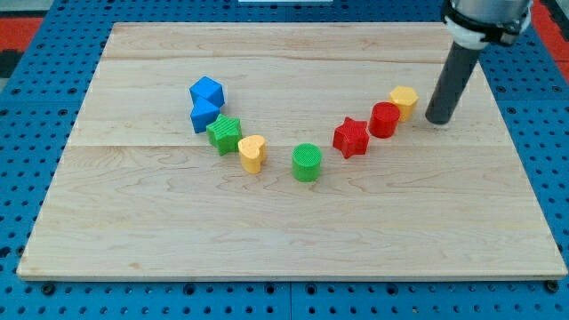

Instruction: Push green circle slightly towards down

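— Camera view: where do we stand?

— We see the green circle (306, 163) on the table (133, 231), lowest point of a curved row of blocks. My tip (438, 118) rests well up and to the view's right of it, just beside the yellow block (404, 101). No gripper exists; the rod holds nothing.

— Which step?

— We judge the approach not begun. Next, my tip must come above the green circle, passing clear of the red star (351, 137) and red cylinder (385, 119), then nudge gently downward.
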Controlling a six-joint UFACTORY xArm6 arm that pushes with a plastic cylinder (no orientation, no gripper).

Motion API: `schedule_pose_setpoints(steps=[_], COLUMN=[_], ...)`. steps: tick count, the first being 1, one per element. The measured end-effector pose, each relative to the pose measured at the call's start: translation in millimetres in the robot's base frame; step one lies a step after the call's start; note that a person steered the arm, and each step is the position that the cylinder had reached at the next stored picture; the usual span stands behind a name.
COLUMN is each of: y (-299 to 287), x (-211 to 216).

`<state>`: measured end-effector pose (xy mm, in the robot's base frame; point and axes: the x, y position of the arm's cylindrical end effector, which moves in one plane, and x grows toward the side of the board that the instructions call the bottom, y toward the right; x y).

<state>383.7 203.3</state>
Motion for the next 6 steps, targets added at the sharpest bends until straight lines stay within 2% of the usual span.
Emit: schedule_pose_setpoints(steps=[1,2,4,6], y=[-0.7,-42.9,-118.9,-160.2], x=[-53.8,-63.9,-40.2,14.1])
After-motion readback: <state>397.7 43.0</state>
